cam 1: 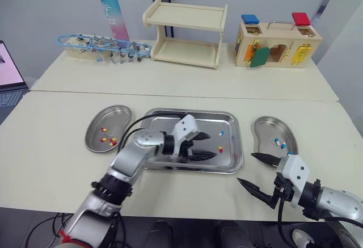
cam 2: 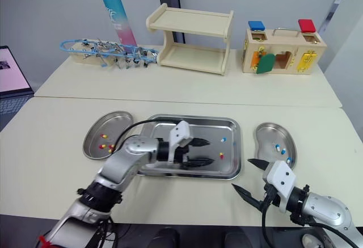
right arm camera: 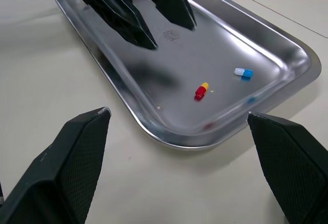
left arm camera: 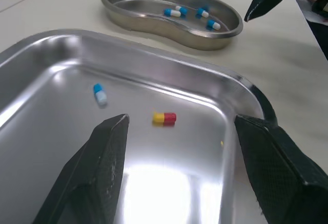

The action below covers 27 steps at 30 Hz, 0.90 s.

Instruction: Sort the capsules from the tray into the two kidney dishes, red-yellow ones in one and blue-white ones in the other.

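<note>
Inside the tray (cam 1: 227, 122), near its right edge, a red-yellow capsule (cam 1: 220, 150) and a blue-white capsule (cam 1: 222, 133) are seen. The left gripper (cam 1: 211, 146) is held partly open, empty, just beside them. The right gripper (cam 1: 245, 167) is spread wide, empty, off the tray's front right corner.

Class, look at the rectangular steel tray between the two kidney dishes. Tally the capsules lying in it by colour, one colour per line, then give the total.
Red-and-yellow capsule in the rectangular steel tray: 1
Blue-and-white capsule in the tray: 1
Total: 2
</note>
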Available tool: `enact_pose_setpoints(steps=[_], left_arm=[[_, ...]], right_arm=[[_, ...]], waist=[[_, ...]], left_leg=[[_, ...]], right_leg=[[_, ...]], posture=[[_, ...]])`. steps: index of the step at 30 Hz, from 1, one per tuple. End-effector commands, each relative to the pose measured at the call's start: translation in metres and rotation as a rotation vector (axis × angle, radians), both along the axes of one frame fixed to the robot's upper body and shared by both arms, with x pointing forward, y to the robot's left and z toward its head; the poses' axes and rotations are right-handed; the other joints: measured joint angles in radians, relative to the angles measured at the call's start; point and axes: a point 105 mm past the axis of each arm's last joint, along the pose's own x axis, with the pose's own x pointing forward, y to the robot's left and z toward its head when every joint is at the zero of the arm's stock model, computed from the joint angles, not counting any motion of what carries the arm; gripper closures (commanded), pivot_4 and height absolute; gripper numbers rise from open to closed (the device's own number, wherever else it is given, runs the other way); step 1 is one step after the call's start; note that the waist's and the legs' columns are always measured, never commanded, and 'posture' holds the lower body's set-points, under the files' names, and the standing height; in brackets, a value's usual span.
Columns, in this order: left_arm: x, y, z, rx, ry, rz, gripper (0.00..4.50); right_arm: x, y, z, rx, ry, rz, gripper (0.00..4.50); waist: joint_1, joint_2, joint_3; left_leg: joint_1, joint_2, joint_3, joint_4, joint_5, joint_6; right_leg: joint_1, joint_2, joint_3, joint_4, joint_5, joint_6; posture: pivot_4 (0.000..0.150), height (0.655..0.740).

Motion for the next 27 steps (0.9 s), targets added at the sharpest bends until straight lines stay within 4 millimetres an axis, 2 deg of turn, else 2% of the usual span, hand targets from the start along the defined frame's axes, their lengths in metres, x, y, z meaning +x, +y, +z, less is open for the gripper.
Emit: enact_pose_setpoints(steps=[1,6,12,18,22,27], left_arm=[[0.005,-0.015,-0.001,0.032,-0.043,-0.021,1.19],[0.007,-0.028,-0.011,0.066,-0.039,-0.037,1.19],[0.011,-0.029,-0.021,0.090,-0.025,-0.006,1.19],[0.006,-0.030,-0.031,0.133,0.000,-0.025,1.19],[0.003,-0.030,-0.035,0.155,0.015,-0.037,2.00],[0.002,-0.029,-0.037,0.157,0.026,-0.028,3.42]], right_arm=[[-0.003,0.008,0.010,0.020,-0.031,0.012,0.00],[-0.004,0.010,0.011,0.020,-0.028,0.001,0.00],[-0.004,0.010,0.010,0.022,-0.025,-0.005,0.00],[-0.003,0.012,0.010,0.025,-0.026,-0.003,0.00],[-0.003,0.013,0.010,0.025,-0.026,0.000,0.00],[-0.003,0.012,0.009,0.023,-0.024,-0.001,0.00]], waist=[[-0.004,0.000,0.000],[-0.005,0.000,0.000],[-0.004,0.000,0.000],[-0.003,0.000,0.000],[-0.003,0.000,0.000],[-0.003,0.000,0.000]], left_leg=[[0.000,0.000,0.000,0.000,0.000,0.000],[0.001,0.000,0.000,0.000,0.000,0.000],[0.000,0.000,0.000,0.000,0.000,0.000],[0.001,0.000,0.000,0.000,0.000,0.000],[0.001,0.000,0.000,0.000,0.000,0.000],[0.001,0.000,0.000,0.000,0.000,0.000]], right_leg=[[0.000,0.000,0.000,0.000,0.000,0.000],[0.000,0.000,0.000,0.001,0.000,0.000],[0.000,0.000,0.000,0.000,0.000,0.000],[0.001,0.000,0.000,0.000,0.000,0.000],[0.001,0.000,0.000,0.000,0.000,0.000],[0.001,0.000,0.000,0.000,0.000,0.000]], posture=[[0.150,0.7400],[0.150,0.7400],[0.150,0.7400],[0.150,0.7400],[0.150,0.7400],[0.150,0.7400]])
